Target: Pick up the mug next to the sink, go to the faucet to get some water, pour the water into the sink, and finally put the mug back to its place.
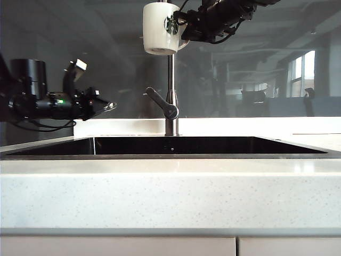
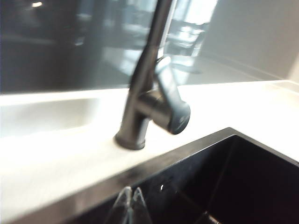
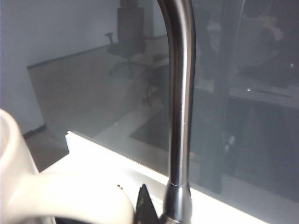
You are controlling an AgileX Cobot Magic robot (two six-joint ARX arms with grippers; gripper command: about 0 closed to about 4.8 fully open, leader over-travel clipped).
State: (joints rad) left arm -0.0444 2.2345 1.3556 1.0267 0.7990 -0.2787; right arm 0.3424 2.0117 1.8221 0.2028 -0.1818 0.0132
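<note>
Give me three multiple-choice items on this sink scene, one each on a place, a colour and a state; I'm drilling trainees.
1. Where is the white ceramic mug with the green logo?
A. high up by the brushed-steel faucet
B. down in the dark sunken sink
C. on the counter

2. What colour is the sink's inside?
A. white
B. dark
C. green

3. How do the left gripper's jaws stand?
A. wide open
B. shut on the mug
C. shut, empty

Answers: A, the right gripper holds it at the handle side, up by the spout; B, glossy dark walls; C, its tips meet with nothing between them.
</note>
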